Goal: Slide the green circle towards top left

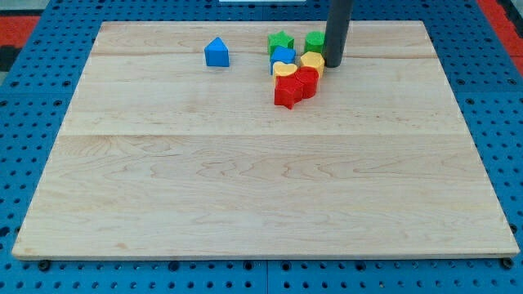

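Note:
The green circle point(315, 42) stands near the view's top, partly hidden behind my dark rod. My tip point(333, 64) rests on the board just right of the yellow block point(313, 62) and below-right of the green circle. A green star point(280, 42) is left of the circle. A blue block point(283, 57), a yellow heart point(284, 70), a red block point(307, 81) and a red star point(287, 92) crowd together below them.
A blue triangular block point(216, 52) stands alone at the view's upper left. The wooden board point(261, 188) lies on a blue perforated table point(24, 163).

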### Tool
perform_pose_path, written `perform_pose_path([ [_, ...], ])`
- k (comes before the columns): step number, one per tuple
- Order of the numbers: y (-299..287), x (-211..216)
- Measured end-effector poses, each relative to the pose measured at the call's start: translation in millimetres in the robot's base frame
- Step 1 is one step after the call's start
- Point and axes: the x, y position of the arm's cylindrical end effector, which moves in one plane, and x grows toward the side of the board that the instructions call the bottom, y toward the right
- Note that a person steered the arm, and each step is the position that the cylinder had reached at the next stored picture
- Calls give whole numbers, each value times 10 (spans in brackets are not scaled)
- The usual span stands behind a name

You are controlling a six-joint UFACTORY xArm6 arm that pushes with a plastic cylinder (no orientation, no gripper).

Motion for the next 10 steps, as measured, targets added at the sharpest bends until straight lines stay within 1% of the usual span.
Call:
perform_pose_path([
  [2, -92, 27],
  [3, -29, 27],
  [4, 423, -35],
  [6, 339, -602],
  [7, 78, -596],
  [8, 19, -497],
  [9, 112, -338],
  [10, -110, -275],
])
